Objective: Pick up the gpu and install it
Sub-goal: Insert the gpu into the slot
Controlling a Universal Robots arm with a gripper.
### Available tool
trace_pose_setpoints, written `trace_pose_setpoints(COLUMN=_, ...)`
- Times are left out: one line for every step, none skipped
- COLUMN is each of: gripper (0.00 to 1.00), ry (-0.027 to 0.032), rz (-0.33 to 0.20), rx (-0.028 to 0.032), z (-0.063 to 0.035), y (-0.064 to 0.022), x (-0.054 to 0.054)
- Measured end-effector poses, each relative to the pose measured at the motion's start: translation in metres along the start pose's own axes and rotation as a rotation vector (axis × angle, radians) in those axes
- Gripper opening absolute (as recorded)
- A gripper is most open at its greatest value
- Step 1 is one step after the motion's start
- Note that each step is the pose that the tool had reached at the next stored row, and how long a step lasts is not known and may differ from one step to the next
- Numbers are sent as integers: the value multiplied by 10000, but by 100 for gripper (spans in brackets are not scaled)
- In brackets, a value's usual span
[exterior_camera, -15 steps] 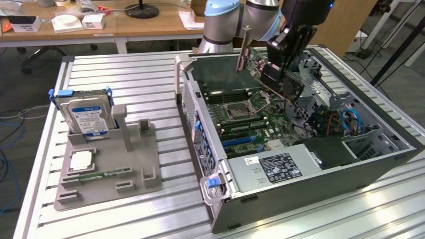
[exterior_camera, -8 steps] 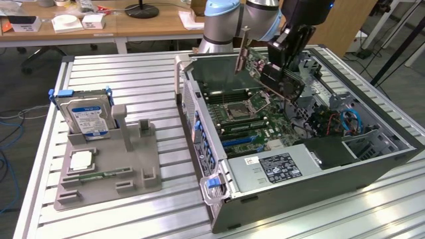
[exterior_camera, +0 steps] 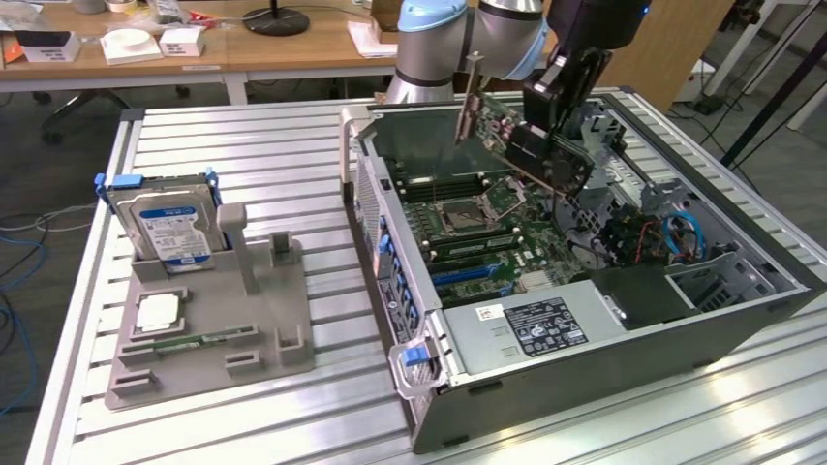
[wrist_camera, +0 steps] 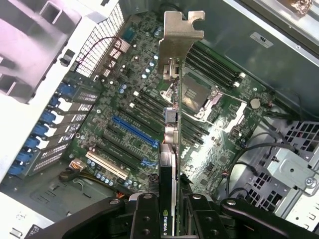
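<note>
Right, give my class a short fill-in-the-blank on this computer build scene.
1. The claw grips the ____.
2. It hangs over the open ____.
3. The drive with the ____ label stands in the holder.
Missing: gpu; case; blue.

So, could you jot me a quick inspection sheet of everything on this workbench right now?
Surface: slotted metal table, holding an open computer case and a grey holder.
Job's things: gpu held over the motherboard, not seated.
Clutter: hard drive upright in the holder; memory stick standing on edge in it.
Grippers: gripper shut on the gpu.
Cables: blue cables inside the case; more on the floor.
Surroundings: wooden desks with boxes behind.
</note>
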State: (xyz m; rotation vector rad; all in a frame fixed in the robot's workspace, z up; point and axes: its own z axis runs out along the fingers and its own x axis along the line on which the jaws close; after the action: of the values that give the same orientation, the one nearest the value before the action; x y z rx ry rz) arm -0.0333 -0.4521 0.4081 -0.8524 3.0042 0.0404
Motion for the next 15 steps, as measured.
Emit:
trace_pose_setpoints(gripper=26, ry=1, rz=-52, rx=-1, z=0, y=0, x=0)
trace_pose_setpoints(gripper=26, ry=2, rz=-103, rx=-3, z=0, y=0, x=0)
trace_pose_setpoints(gripper=26, ry=3, rz=-154, rx=-4, z=0, y=0, x=0)
trace_pose_setpoints(gripper=26, ry=4, rz=-204, rx=-5, z=0, y=0, x=0)
trace_pose_setpoints(gripper=26, ry=5, rz=-257, rx=-6, z=0, y=0, x=0)
trace_pose_setpoints(gripper=26, ry=6, rz=-308, rx=-7, z=0, y=0, x=0)
trace_pose_setpoints(gripper=26, ry=7, rz=-358, rx=-9, z=0, y=0, x=0)
trace_pose_setpoints(gripper=26, ry=8, rz=-408, rx=-10, z=0, y=0, x=0)
trace_pose_setpoints(gripper=26, ry=9, rz=-459, rx=-11, z=0, y=0, x=0)
trace_pose_setpoints(gripper=26, ry=10, rz=-515, rx=-13, z=0, y=0, x=0)
trace_pose_setpoints(gripper=26, ry=11, rz=-565, rx=-13, z=0, y=0, x=0)
trace_pose_setpoints(gripper=26, ry=12, rz=-615, rx=-15, z=0, y=0, x=0)
trace_pose_setpoints(gripper=26, ry=13, rz=-664, rx=-16, z=0, y=0, x=0)
trace_pose_setpoints(gripper=26, ry=14, rz=-713, rx=-17, z=0, y=0, x=0)
trace_pose_setpoints(gripper=26, ry=15, rz=-761, rx=-19, z=0, y=0, x=0)
